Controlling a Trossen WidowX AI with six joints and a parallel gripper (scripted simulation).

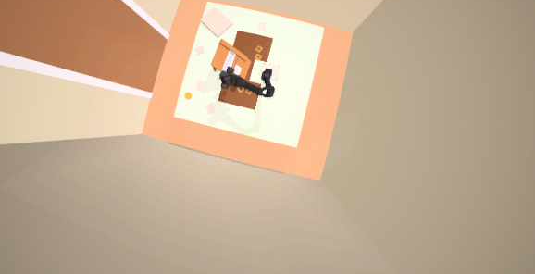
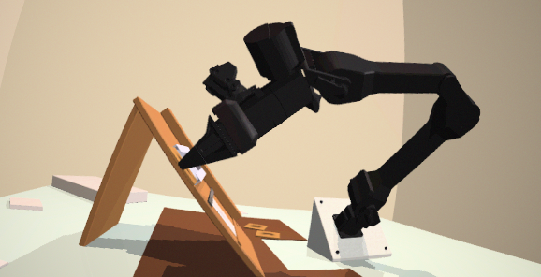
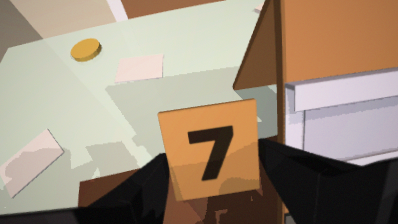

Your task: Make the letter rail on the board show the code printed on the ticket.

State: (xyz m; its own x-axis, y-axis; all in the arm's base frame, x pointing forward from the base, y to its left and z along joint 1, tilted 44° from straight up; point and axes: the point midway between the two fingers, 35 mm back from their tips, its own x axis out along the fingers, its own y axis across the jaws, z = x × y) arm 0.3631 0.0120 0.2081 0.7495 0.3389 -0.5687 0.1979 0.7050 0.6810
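Note:
My gripper point(image 2: 184, 163) point(image 1: 225, 80) point(image 3: 212, 152) is shut on an orange letter tile printed 7 point(image 3: 209, 147). It holds the tile up against the slanted orange board point(image 2: 140, 126) point(image 1: 223, 52) point(image 3: 330, 40), near the board's upper part. The board's pale rail point(image 3: 345, 107) point(image 2: 220, 211) runs across the board's face; in the wrist view it lies just right of the tile. The tile is hidden behind the fingers in the exterior view. More orange tiles point(image 2: 255, 226) point(image 1: 259, 50) lie on the brown mat point(image 2: 187, 239) point(image 1: 245, 42). I cannot make out the ticket's code.
The arm's white base point(image 2: 328, 234) stands at the right. A round orange disc point(image 3: 85, 49) point(image 1: 188, 95) and several pale pink cards point(image 3: 140, 67) point(image 1: 200, 85) lie on the light counter. A larger pale pad point(image 1: 216, 21) point(image 2: 75, 184) lies at the far corner.

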